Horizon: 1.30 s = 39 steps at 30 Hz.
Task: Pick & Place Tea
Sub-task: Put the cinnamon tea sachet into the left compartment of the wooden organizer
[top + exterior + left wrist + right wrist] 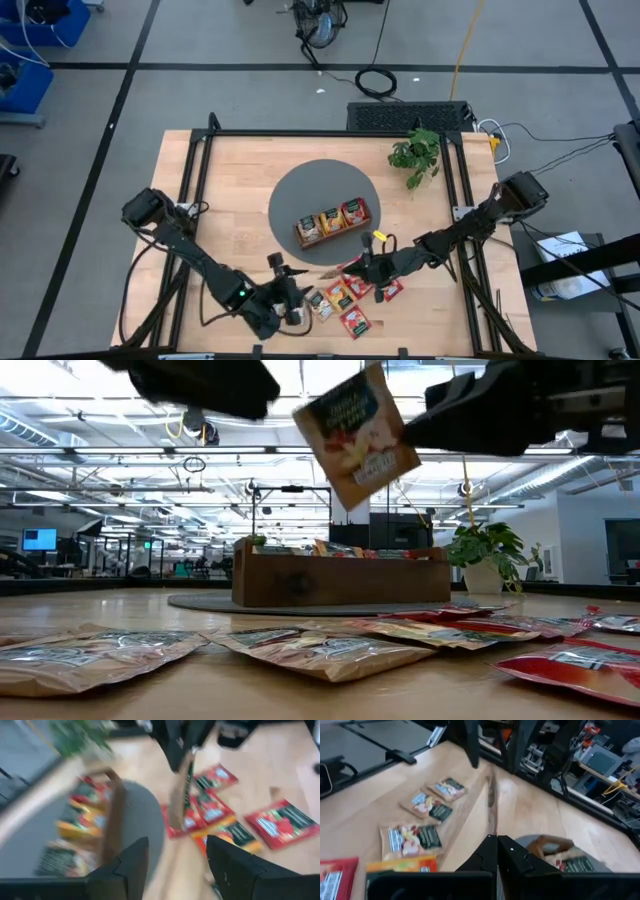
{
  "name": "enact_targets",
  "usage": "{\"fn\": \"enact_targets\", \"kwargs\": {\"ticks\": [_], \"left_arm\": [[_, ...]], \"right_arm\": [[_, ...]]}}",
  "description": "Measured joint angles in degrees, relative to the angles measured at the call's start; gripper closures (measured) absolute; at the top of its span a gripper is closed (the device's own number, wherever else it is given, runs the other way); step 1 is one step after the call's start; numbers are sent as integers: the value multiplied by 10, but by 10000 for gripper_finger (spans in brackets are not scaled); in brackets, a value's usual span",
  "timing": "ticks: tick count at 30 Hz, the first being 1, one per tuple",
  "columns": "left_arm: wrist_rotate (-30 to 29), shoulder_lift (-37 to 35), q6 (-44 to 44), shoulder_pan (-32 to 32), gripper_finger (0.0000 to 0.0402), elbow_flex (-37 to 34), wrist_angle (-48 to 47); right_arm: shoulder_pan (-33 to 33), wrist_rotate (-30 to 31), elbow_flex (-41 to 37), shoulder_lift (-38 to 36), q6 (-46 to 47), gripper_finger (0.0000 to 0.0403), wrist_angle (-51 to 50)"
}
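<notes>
The wooden table (230, 190) is carrying everything, with both dark arms reaching in over its left and right edges. A round grey mat (300, 190) is lying at the middle of it, and a small potted plant (417, 152) is standing off near the far right corner. On the mat a long brown tray (332, 224) is sitting with tea sachets already lying in its compartments.

The left gripper (177, 865) is hovering above the near side of the table with its fingers partly open and nothing between them. The right gripper (497, 845) is facing it from the right, fingers pinched together on one tea sachet (355, 435). That sachet is hanging tilted in the air between the two grippers, well above the wood and in front of the tray.

The other loose sachets (340, 300) are lying flat on the bare table below and just beside the grippers, between the mat and the near edge. Some red ones are clustering towards the right, paler ones towards the left.
</notes>
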Motion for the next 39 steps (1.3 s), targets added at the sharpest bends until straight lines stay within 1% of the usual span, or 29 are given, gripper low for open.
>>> {"fn": "enact_targets", "kwargs": {"ticks": [3, 5, 10, 14, 23, 27, 33, 36, 39], "left_arm": [[67, 0, -24, 18, 193, 0, -6], [90, 0, -26, 27, 193, 0, -5], [95, 0, -24, 45, 192, 0, -5], [99, 0, -20, 54, 192, 0, 1], [118, 0, -2, 74, 192, 0, 36], [144, 0, 8, 90, 192, 0, 49], [185, 0, -17, 111, 194, 0, 48], [185, 0, -17, 113, 211, 0, 48], [184, 0, -14, 113, 256, 0, 48]], "right_arm": [[0, 0, 0, 1, 4, 403, 5], [-2, 0, 0, 0, 4, 403, 10], [-10, -1, 0, 0, 6, 403, 9], [-18, -1, 0, 1, 20, 403, -15], [-23, -1, 0, 8, 26, 403, -21], [-23, -1, 1, 8, 25, 403, -13], [-24, -1, 1, 8, 24, 403, -11], [-26, -1, 1, 8, 27, 403, -12], [-27, -1, 1, 8, 32, 403, -12]]}}
